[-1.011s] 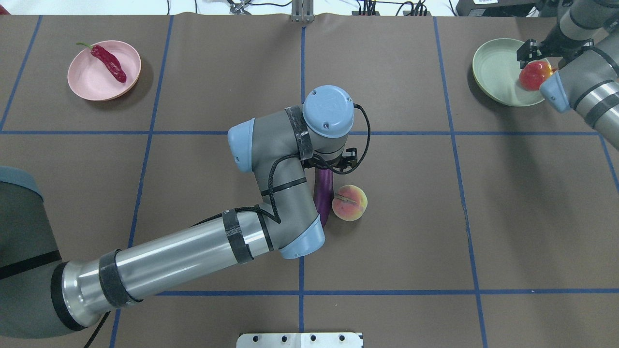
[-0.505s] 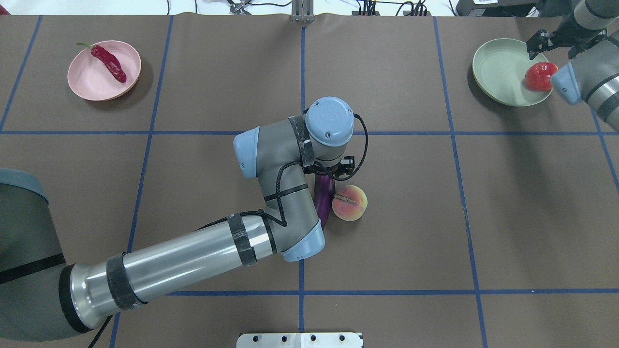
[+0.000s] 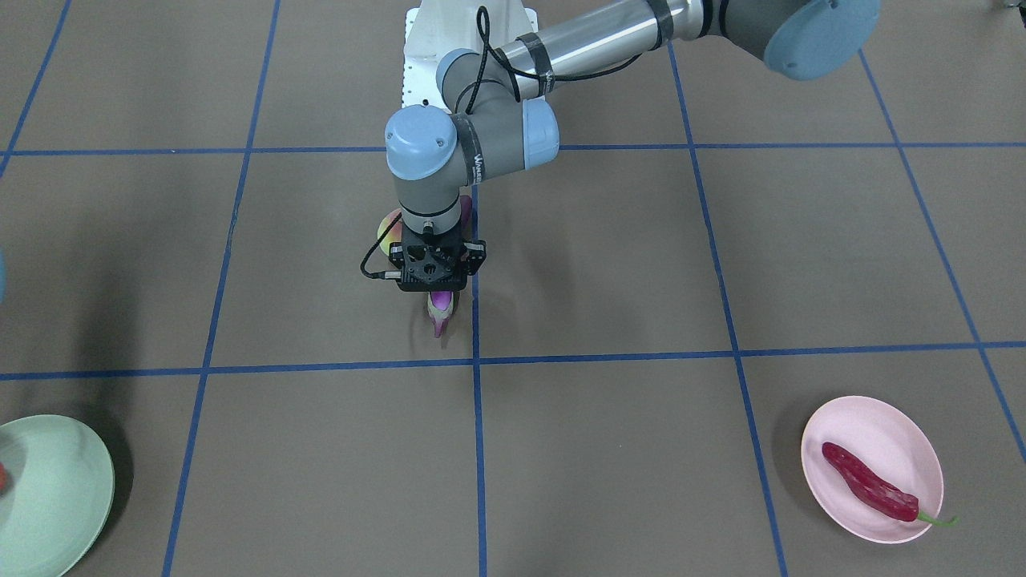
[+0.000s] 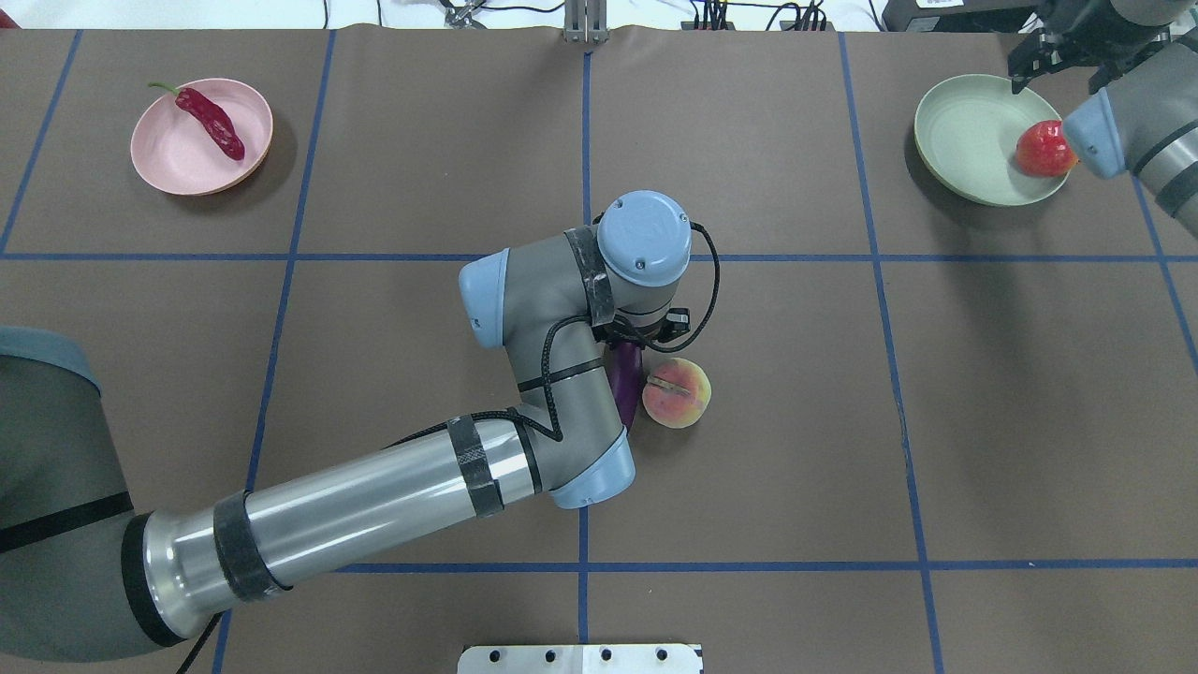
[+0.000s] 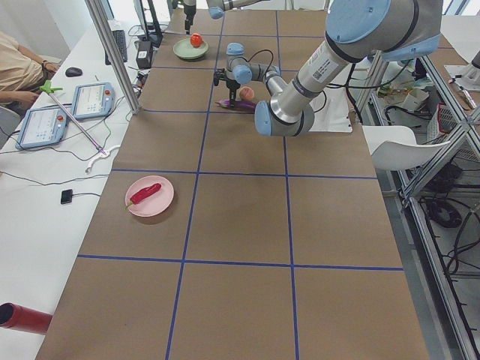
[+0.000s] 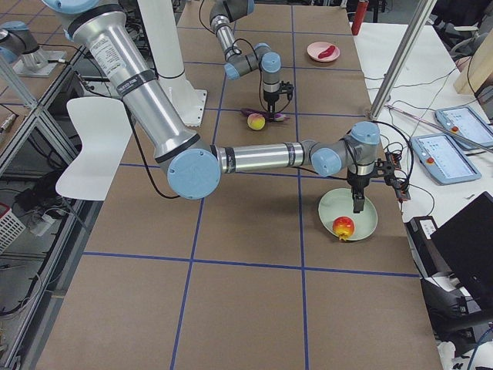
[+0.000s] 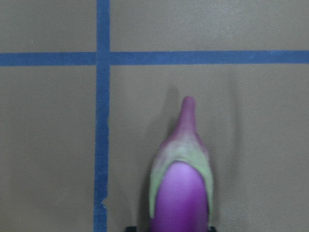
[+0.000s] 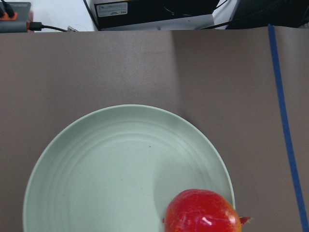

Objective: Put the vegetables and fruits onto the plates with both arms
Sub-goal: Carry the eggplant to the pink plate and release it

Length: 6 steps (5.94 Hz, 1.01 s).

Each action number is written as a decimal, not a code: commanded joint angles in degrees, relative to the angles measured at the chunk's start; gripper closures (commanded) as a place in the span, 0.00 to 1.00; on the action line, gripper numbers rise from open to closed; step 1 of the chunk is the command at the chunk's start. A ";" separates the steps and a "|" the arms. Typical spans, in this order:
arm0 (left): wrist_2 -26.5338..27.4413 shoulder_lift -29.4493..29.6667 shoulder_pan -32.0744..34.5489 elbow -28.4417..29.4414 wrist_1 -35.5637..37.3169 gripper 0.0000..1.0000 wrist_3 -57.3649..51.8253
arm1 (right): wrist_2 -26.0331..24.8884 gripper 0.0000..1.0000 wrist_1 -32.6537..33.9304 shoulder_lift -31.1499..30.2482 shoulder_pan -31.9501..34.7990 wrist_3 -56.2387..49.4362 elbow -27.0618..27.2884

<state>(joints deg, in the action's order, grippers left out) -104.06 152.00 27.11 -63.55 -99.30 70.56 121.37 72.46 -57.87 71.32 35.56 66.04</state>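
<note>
The purple eggplant (image 4: 625, 382) lies mid-table with its pale stem end (image 3: 440, 314) pointing away from the robot, touching the peach (image 4: 676, 393). My left gripper (image 3: 438, 292) points straight down over the eggplant (image 7: 181, 193), open, with a jaw on each side of it. The dark red chili (image 4: 211, 122) lies on the pink plate (image 4: 168, 164). The red-orange fruit (image 4: 1041, 150) rests at the edge of the mint green plate (image 4: 964, 131). My right gripper (image 4: 1028, 65) hangs open and empty above that plate (image 8: 106, 169), beside the fruit (image 8: 203, 212).
Blue tape lines divide the brown table cover into squares. The white robot base (image 4: 580, 658) sits at the near edge. Cables and a metal post (image 4: 585, 23) line the far edge. Operator desks with tablets (image 5: 90, 101) stand beyond the far edge.
My right gripper rose away from the red-orange fruit; the fruit now rests on the green plate. My left arm shifted slightly over the eggplant.
</note>
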 commanded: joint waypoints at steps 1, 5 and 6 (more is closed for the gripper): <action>-1.74 0.40 2.31 -1.56 0.68 1.00 -0.51 | 3.70 0.00 1.10 -3.28 -5.71 11.90 11.68; -10.63 -5.46 21.61 -2.10 3.58 1.00 -20.14 | -5.47 0.00 1.36 -4.00 -26.53 40.14 27.80; -10.46 -7.57 25.67 2.16 3.50 1.00 -27.51 | -6.74 0.00 1.54 -3.91 -29.81 44.21 28.96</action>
<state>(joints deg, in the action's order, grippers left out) -114.37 146.61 48.64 -64.25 -95.82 49.64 116.75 73.82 -61.79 45.37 75.11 93.20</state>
